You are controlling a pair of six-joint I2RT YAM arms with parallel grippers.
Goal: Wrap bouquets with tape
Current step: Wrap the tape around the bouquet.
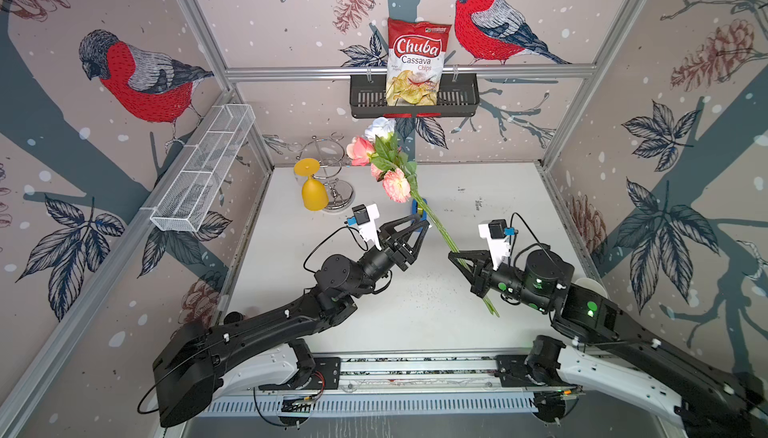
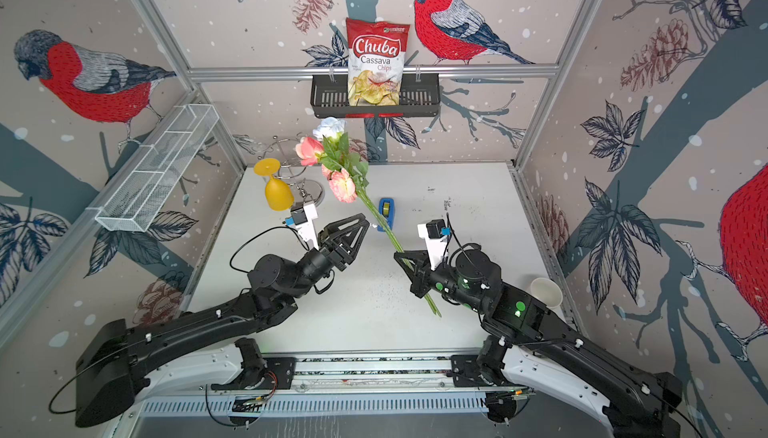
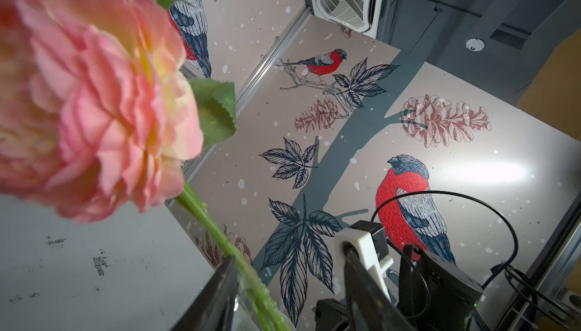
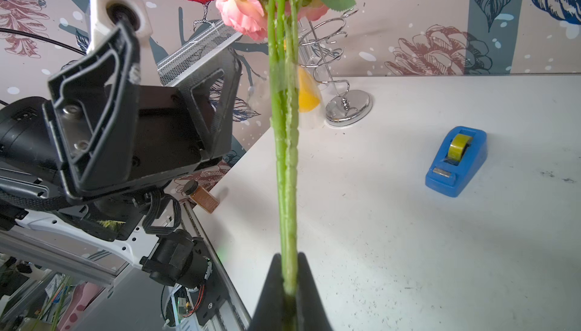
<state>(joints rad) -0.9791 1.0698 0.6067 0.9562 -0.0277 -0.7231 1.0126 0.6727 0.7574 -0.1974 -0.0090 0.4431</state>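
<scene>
Bird-print walls box in a scuffed white table (image 2: 457,215). At frame centre the right gripper (image 4: 287,282) is clamped tight on the bouquet (image 1: 395,165) low on its stems, blooms tilted toward the upper middle. The left gripper (image 2: 365,223) hangs half-open beside the stems, apparently gripping nothing. The tape (image 2: 386,209) sits just behind them. A strip already seems to band the stems; I'd keep them steady and press it flat.

Black arms (image 1: 266,327), white bases, green status lights
</scene>
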